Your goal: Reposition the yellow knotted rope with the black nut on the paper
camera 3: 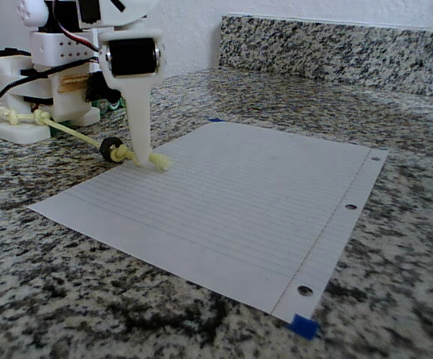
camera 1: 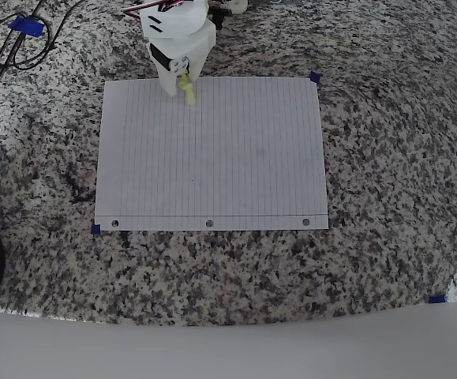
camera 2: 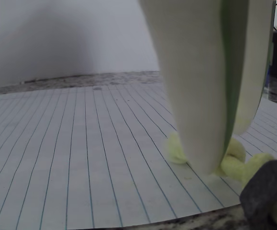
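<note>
From overhead you see just a short stub of the yellow knotted rope [camera 1: 189, 91] poking out below the claw [camera 1: 182, 85]; the arm covers the rest, along with part of the far edge of the paper [camera 1: 212, 158]. In the wrist view the black nut [camera 2: 267, 191] is blurred and cut by the lower right corner, and the claw's pale fingers [camera 2: 200, 86] hide where they meet the rope. In the fixed view you cannot tell whether the rope is pinched or merely touched, and its far end lies in front of the arm's base.

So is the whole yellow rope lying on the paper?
No, in the fixed view most of the yellow knotted rope trails off the paper onto the counter.
</note>
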